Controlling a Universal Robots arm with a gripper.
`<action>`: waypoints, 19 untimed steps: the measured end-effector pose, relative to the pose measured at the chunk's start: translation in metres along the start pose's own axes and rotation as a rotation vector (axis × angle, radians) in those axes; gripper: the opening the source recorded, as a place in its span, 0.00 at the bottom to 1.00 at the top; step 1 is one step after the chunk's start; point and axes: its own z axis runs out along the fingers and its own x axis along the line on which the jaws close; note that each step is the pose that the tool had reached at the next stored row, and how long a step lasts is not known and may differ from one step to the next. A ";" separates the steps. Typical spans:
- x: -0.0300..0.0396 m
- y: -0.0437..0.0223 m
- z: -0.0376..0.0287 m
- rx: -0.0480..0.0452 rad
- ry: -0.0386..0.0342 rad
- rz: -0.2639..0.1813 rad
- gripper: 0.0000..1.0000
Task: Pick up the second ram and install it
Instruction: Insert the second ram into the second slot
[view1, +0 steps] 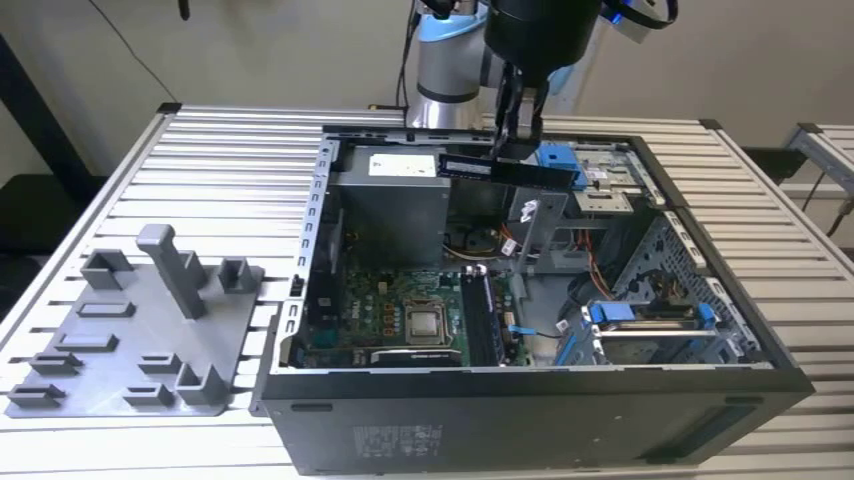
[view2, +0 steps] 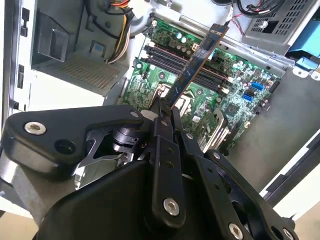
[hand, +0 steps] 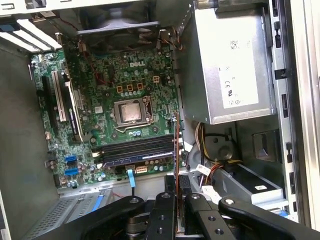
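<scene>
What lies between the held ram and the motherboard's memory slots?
Nothing visible: in the second wrist view the second ram, clamped in the fingers, hangs above the memory slots with open air between.

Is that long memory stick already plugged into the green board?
No, the second ram is gripped in the pincer, in the air over the open computer case, clear of the green board.

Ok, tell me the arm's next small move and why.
Probably swing the second ram over the memory slots, turning it in line: the gripper clamps it high above the open case, and in the first wrist view it lies crosswise to them.
</scene>
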 end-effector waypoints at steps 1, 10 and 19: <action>0.0000 0.0000 0.0000 0.0002 0.0000 0.002 0.14; 0.0001 0.0000 0.0001 0.0072 -0.0003 0.079 0.14; 0.0001 0.0000 0.0000 0.0172 0.0010 0.185 0.14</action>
